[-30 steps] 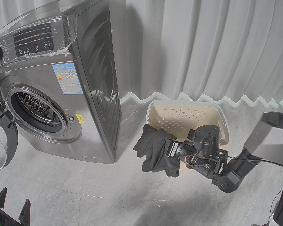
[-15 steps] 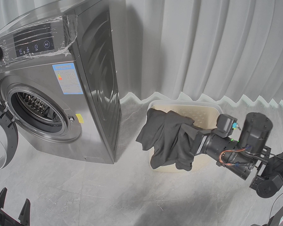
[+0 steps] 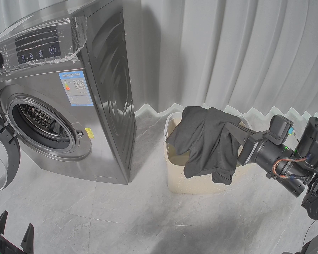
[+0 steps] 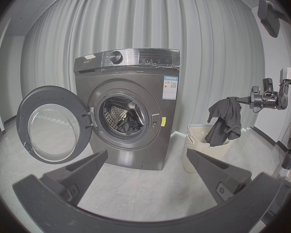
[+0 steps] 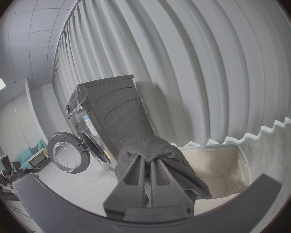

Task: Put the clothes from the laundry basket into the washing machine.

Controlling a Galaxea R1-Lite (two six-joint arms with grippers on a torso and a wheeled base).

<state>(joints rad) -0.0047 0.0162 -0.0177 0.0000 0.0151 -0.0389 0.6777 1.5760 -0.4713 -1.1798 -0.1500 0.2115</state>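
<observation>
While the right pincer [image 5: 148,160] clenched a dark grey cloth garment [image 3: 205,138] over the cream perforated plastic laundry basket [image 3: 180,182], the left pincer [image 4: 146,152] hung released above the pale marbled tile floor [image 3: 113,209]. Pleated white curtains [image 3: 219,46] backed the grey front-loading washing machine [image 3: 102,89], whose door stood open.

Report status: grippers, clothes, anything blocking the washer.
Right gripper shut on dark garment, hanging over basket. Left gripper open, empty, low. Washer door open, dark clothing already in drum.
</observation>
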